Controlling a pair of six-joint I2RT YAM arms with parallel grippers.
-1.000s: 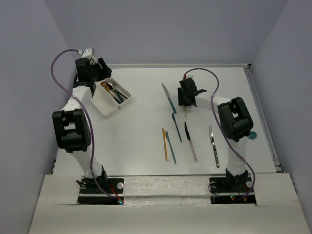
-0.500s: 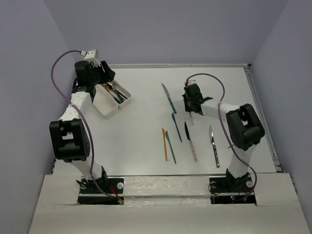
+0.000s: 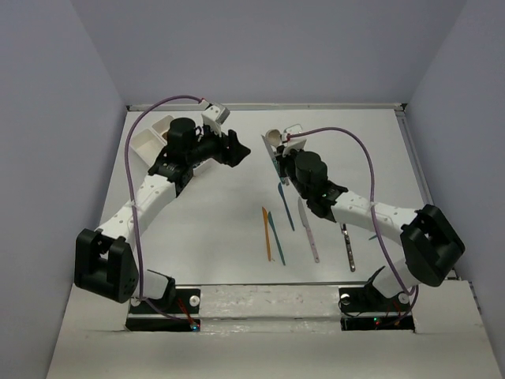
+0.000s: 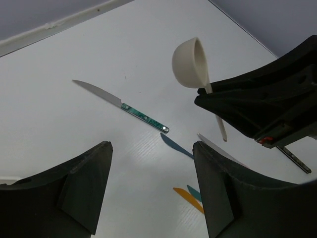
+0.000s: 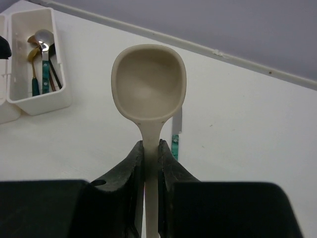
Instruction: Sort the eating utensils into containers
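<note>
Pinching the cream spoon (image 5: 148,84) by its slim handle, raised above the table (image 5: 247,124), right tool (image 5: 151,154) risks it pivoting or slipping before reaching the white trays (image 5: 42,104); left tool (image 4: 151,147) gapes empty.

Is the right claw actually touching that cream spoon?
Touching. The right wrist view shows the right gripper clamped on both sides of the handle of the cream spoon, with no gap.

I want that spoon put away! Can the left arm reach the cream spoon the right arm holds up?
Probably yes. The left gripper is open and faces the cream spoon with nothing between them. The right gripper pinches only the handle, so the bowl sticks out free.
</note>
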